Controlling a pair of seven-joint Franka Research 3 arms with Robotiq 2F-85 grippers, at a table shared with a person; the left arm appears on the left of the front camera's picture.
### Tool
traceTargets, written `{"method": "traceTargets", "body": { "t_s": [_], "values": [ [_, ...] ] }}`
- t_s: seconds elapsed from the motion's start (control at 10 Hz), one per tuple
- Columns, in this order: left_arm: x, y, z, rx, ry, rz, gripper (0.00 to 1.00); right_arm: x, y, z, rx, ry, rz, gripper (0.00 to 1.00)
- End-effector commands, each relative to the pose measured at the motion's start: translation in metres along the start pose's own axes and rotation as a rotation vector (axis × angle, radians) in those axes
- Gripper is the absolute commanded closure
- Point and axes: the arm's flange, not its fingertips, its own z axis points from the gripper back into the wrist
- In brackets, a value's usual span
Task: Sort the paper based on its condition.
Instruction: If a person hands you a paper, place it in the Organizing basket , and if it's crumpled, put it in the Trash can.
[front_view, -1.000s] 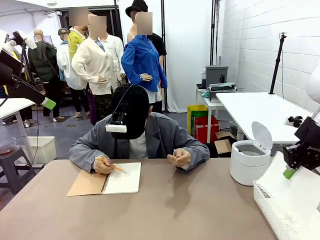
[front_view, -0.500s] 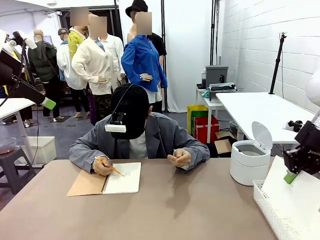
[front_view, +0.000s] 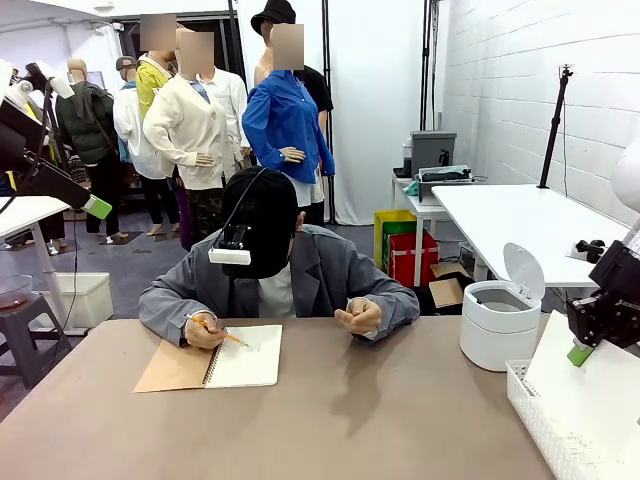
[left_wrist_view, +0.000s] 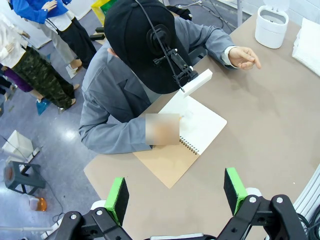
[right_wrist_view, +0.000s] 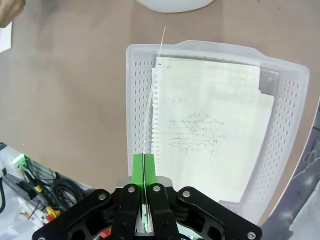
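At the lower right of the front view, the right gripper (front_view: 578, 350) has its jaws pinched on one thin white loose sheet of paper (front_view: 590, 420). The sheet hangs over the white perforated plastic basket (right_wrist_view: 137, 100) holding scribbled sheets (right_wrist_view: 210, 130). It looks light, limp and easily creased, so it is best held near an edge. The left gripper (left_wrist_view: 176, 192) hangs empty, jaws wide.

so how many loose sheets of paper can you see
3: one sheet pinched edge-on in the right gripper over the basket, plus a scribbled sheet and a lower sheet overlapping inside it; more may hide beneath.
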Motion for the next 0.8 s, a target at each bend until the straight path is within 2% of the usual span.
{"method": "traceTargets", "body": {
  "t_s": [0.0, 0.3, 0.5, 0.7],
  "values": [
    [0.000, 0.001, 0.000, 0.002, -0.002, 0.001, 0.00, 0.000, 0.000, 0.000, 0.000, 0.000, 0.000, 0.88],
    [0.000, 0.001, 0.000, 0.002, -0.002, 0.001, 0.00, 0.002, 0.004, 0.001, -0.031, 0.014, -0.001, 0.36],
    [0.000, 0.001, 0.000, 0.002, -0.002, 0.001, 0.00, 0.002, 0.000, 0.009, -0.120, -0.003, -0.021, 0.02],
    [0.000, 0.001, 0.000, 0.002, -0.002, 0.001, 0.00, 0.005, 0.001, 0.021, -0.207, -0.037, -0.016, 0.00]
  ]
}}
